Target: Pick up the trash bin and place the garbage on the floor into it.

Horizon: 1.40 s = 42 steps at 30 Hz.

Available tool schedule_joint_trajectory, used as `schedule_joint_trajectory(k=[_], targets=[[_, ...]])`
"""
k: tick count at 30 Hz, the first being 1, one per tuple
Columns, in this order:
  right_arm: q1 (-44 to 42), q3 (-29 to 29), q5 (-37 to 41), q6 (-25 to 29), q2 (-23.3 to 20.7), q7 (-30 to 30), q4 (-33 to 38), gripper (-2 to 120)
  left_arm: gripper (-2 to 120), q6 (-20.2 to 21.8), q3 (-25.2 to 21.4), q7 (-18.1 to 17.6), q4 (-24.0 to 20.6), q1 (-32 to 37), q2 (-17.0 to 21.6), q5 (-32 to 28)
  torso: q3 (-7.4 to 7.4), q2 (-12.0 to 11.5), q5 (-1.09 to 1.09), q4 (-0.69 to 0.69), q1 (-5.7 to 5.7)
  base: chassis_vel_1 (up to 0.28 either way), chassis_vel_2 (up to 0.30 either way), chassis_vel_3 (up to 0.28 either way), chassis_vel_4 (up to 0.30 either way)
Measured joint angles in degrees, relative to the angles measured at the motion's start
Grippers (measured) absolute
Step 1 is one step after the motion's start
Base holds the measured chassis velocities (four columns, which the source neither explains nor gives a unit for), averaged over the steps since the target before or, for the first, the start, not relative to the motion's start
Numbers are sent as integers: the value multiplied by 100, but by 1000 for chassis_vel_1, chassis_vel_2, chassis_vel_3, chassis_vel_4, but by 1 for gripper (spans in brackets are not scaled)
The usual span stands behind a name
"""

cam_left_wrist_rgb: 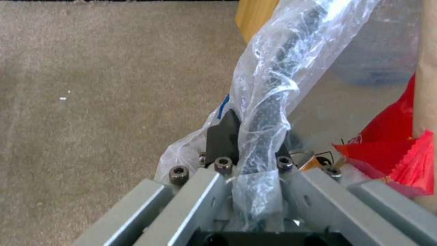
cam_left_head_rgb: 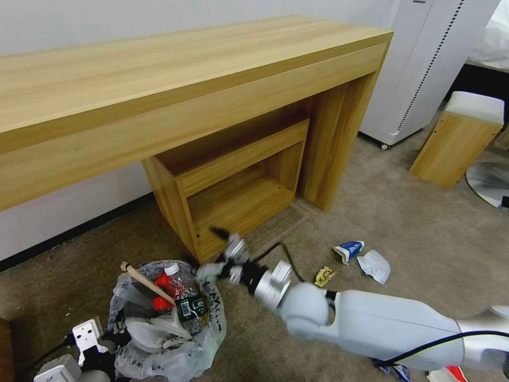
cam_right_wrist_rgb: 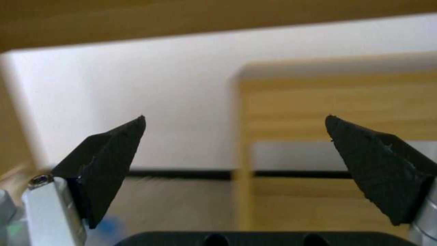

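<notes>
The trash bin, lined with a crinkly whitish bag, is at the lower left of the head view. It holds a green-labelled bottle, a wooden stick, a red wrapper and white scraps. My left gripper is shut on the bin's bag-wrapped rim. My right gripper hovers open over the bin's right edge with nothing between its fingers. On the floor lie garbage pieces: a blue-white wrapper, a white tissue and a yellow wrapper.
A light wooden desk with an open shelf unit stands right behind the bin. A white appliance, a small wooden stool and a round metal base are at the right. More wrappers lie under my right arm.
</notes>
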Motion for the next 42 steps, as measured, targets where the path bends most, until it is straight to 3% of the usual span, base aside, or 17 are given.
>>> schedule_joint_trajectory(k=[1, 5, 9, 18, 26, 28, 36, 42], targets=[[0, 0, 0, 0, 0, 0, 0, 100, 0, 0, 0, 0, 0, 0, 0, 0, 0, 0, 0, 0, 0, 0, 0, 0, 0], [-462, 1057, 111, -140, -192, 216, 103, 100, 0, -71, 0, 37, 79, -60, 87, -3, 0, 0, 0, -1, 0, 0, 0, 0, 0], [-770, 1694, 121, -321, -261, 449, 119, 100, 0, -85, 2, 40, 120, -106, 151, -23, 0, 0, 0, 0, 0, 0, 0, 0, 0], [-1424, 2760, 39, -709, -239, 997, 25, 100, 0, -88, -3, 20, 178, -187, 275, -105, 0, 0, 1, 2, 0, 0, 0, 0, 0], [-2282, 4146, -81, -895, -223, 1114, 63, 100, 0, -91, 7, 8, 306, -341, 403, -181, 0, 0, 0, 0, 0, 0, 0, 0, 0], [-2717, 4743, -247, -1032, -204, 1237, 79, 100, 0, -100, 28, 9, 349, -375, 429, -181, 0, 0, 0, -1, 0, 0, 0, 0, 0], [-3409, 5537, -999, -1257, -112, 1702, 21, 100, 0, -117, 25, 16, 369, -384, 488, -141, 0, 0, 1, -1, 0, 0, 0, 0, 0], [-3632, 5743, -1257, -1359, -79, 1872, -21, 100, 0, -125, 37, 19, 384, -376, 501, -90, 0, 0, 0, 0, 0, 0, 0, 0, 0]])
